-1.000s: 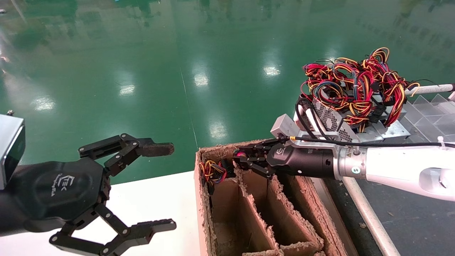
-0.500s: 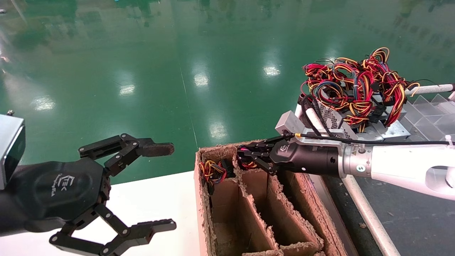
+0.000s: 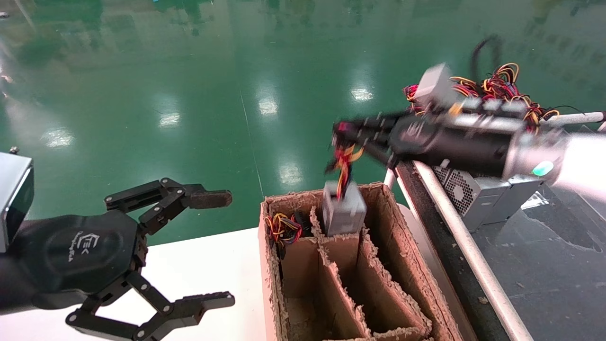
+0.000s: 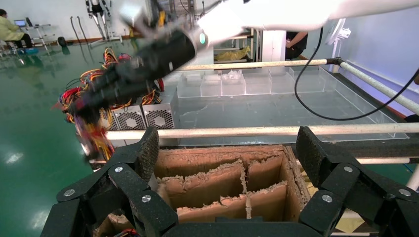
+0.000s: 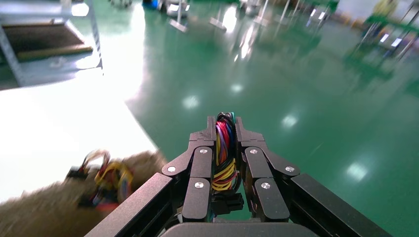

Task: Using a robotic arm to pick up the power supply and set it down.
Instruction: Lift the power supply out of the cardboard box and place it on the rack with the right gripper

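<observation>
My right gripper (image 3: pixel 342 135) hangs above the far end of the cardboard box (image 3: pixel 402 246), shut on a bundle of red, yellow and black wires (image 5: pixel 225 148). The power supply (image 3: pixel 344 213), a small grey metal box, dangles from those wires, its lower part still level with the rim of a middle slot. In the right wrist view the fingers (image 5: pixel 247 143) press the bundle from both sides. The left wrist view shows the right gripper (image 4: pixel 86 106) with the wires (image 4: pixel 95 140) hanging from it. My left gripper (image 3: pixel 225 248) is parked open over the white table (image 3: pixel 199 265), left of the box.
The box has torn cardboard dividers (image 4: pixel 217 182). Another wire bundle (image 3: pixel 283 227) lies in its far left slot. More grey power supplies (image 3: pixel 478 194) with tangled wires (image 3: pixel 502 85) sit at the right behind a white rail (image 3: pixel 454 227). A clear tray (image 4: pixel 257 103) lies beyond.
My right gripper, low in the box's far slot before, has risen and swung up with the wires in its grip. The grey power supply has come up out of the slot. The left arm stayed still.
</observation>
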